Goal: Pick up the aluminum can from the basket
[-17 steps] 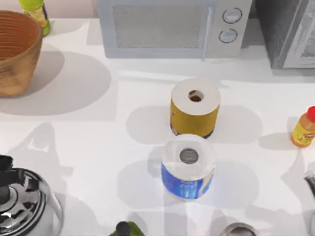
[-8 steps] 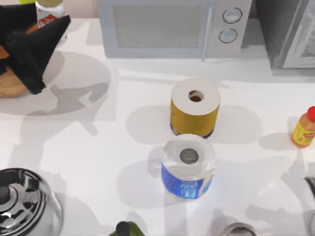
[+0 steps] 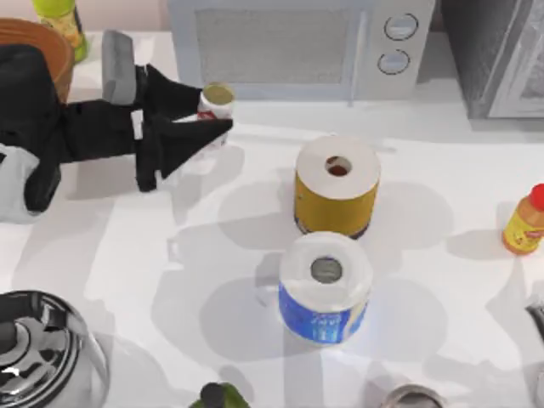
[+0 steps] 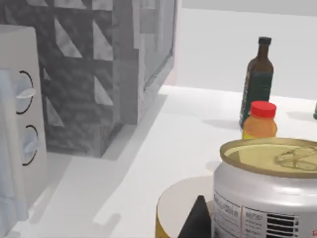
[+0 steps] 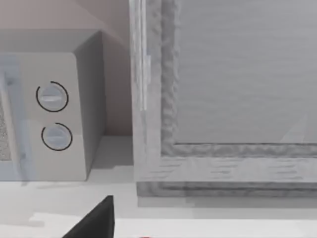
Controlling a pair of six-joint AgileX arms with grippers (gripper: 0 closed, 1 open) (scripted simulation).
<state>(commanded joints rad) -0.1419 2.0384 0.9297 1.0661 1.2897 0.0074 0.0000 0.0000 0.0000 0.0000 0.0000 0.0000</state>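
Note:
The aluminum can (image 3: 218, 99), white with red markings and a pale round top, hangs in front of the microwave's left part, above the white table. My left gripper (image 3: 211, 110) reaches in from the left and is shut on it, one black finger on each side. In the left wrist view the can (image 4: 267, 193) looms close, with a dark fingertip (image 4: 198, 221) beside it. The orange-brown wicker basket (image 3: 38, 38) stands at the far left, mostly hidden under my left arm. My right gripper (image 5: 96, 223) stays parked, facing the microwave and a grey cabinet.
A microwave (image 3: 297, 47) lines the back edge. A yellow paper roll (image 3: 337, 183) and a blue one (image 3: 325, 285) stand mid-table. A yellow red-capped bottle (image 3: 525, 221) is at the right, a green-yellow bottle (image 3: 59, 19) behind the basket, a metal kettle (image 3: 42, 357) front left.
My left arm came in over the basket, held the can above it, then carried it right and forward to the front of the microwave. The basket is now largely covered by the arm.

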